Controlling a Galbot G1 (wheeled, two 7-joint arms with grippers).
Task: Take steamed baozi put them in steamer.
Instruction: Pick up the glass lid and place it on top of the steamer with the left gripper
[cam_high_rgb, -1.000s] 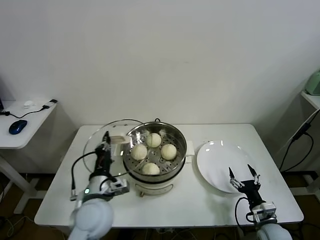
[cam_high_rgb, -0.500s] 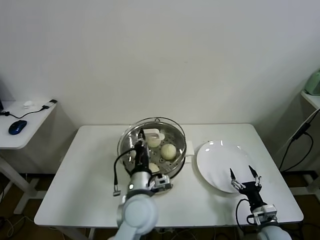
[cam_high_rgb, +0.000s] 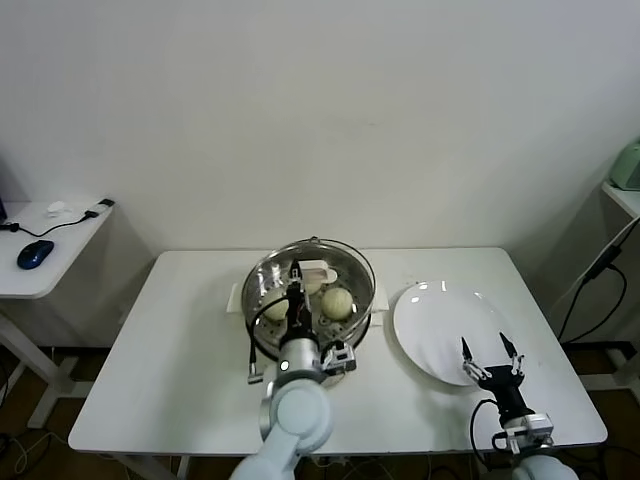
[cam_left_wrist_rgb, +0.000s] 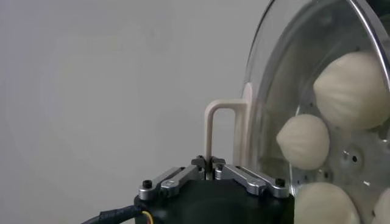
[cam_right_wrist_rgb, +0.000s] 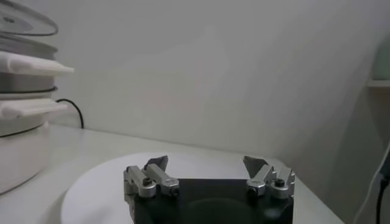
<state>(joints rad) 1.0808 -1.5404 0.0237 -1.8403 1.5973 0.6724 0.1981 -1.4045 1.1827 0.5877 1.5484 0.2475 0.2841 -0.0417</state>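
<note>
Left jaws clamped on lid handle (cam_left_wrist_rgb: 214, 131), lid (cam_high_rgb: 312, 272) over steamer (cam_high_rgb: 362, 318); needed centring before release. Right jaws apart.

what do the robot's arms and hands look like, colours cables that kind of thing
Both arms are pale grey-white with rounded joint housings. The left hand has a black body, slim silver metal fingers with black screws, and a black cable looping beside the wrist. The right hand matches: black body, silver links, dark pointed fingertips, and a black cable at its wrist.
</note>
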